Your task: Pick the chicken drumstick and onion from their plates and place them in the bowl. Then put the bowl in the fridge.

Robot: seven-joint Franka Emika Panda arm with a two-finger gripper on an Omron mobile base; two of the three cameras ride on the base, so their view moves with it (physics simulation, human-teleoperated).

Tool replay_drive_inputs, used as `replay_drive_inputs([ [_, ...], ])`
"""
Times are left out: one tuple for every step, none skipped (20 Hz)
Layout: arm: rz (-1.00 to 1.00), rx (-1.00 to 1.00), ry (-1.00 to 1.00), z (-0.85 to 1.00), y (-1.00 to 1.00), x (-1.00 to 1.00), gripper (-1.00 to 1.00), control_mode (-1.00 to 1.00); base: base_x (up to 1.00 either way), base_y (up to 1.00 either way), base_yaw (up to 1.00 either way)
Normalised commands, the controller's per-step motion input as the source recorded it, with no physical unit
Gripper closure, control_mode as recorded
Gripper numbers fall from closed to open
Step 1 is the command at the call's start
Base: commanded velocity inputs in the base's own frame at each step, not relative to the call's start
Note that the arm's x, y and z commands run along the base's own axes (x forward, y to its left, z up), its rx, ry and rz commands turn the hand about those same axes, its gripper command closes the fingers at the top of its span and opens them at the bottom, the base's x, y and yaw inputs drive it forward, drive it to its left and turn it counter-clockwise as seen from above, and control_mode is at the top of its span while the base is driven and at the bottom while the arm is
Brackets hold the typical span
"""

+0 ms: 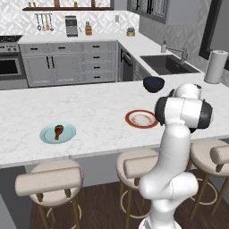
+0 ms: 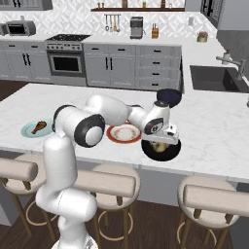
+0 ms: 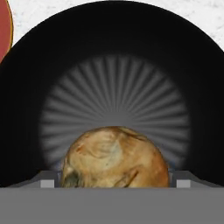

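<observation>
The gripper (image 2: pixel 160 144) hangs low over the bowl (image 2: pixel 168 151), a black, shiny bowl that sits on the white counter (image 2: pixel 214 126). The onion (image 3: pixel 114 157) is between the two fingers — a round, tan-brown ball, held right above the middle of the bowl. The jaws are pinching it from both sides. From the right base view a bit of the onion (image 2: pixel 158 146) peeks out under the hand, just inside the bowl's rim.

Just beside the bowl, on the side toward the arm's body, lies the plate with the red-orange rim (image 2: pixel 124 133). It is bare in the middle. In the hand view a thin slice of that red rim (image 3: pixel 4 30) shows next to the bowl (image 3: pixel 113 52).

The light blue plate (image 2: pixel 36 129) is well apart from the bowl, far along the same counter. The chicken drumstick (image 2: pixel 38 127) lies on it. In the left base view the drumstick (image 1: pixel 58 131) is easy to see on its blue plate (image 1: pixel 67 135), with the red-rimmed plate (image 1: pixel 141 119) farther along.

A second dark bowl (image 2: pixel 169 97) stands behind the first bowl, nearer the sink (image 2: pixel 214 80) — it is well apart from the gripper. Round stools (image 2: pixel 214 199) stand in front of the counter.
</observation>
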Motion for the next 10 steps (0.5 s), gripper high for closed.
replay_drive_inputs([
  [0.00,0.00,0.06,-0.44,0.01,0.30,-1.00,-1.00,0.00,0.00,0.00],
  [0.00,0.00,0.05,-0.42,0.00,0.27,-1.00,-1.00,0.00,0.00,0.00],
  [0.00,0.00,0.06,-0.47,0.00,0.27,-1.00,-1.00,0.00,0.00,0.00],
  [0.01,0.00,0.05,-0.43,0.00,0.24,-1.00,-1.00,0.00,0.00,0.00],
  [0.01,0.00,0.07,-0.44,0.00,0.24,-1.00,-1.00,0.00,0.00,0.00],
  [0.01,0.00,0.06,-0.41,0.00,0.26,-1.00,-1.00,0.00,0.00,0.00],
  [0.03,0.00,0.05,-0.26,0.00,0.30,-1.00,-1.00,0.00,0.00,0.00],
  [0.04,0.00,0.01,-0.02,0.00,0.27,-1.00,-1.00,0.00,0.00,0.00],
  [0.05,0.00,0.00,0.00,0.00,0.21,-1.00,-1.00,0.00,0.00,0.00],
  [0.07,0.00,0.00,0.00,0.00,0.00,-1.00,-1.00,0.00,0.00,0.00],
])
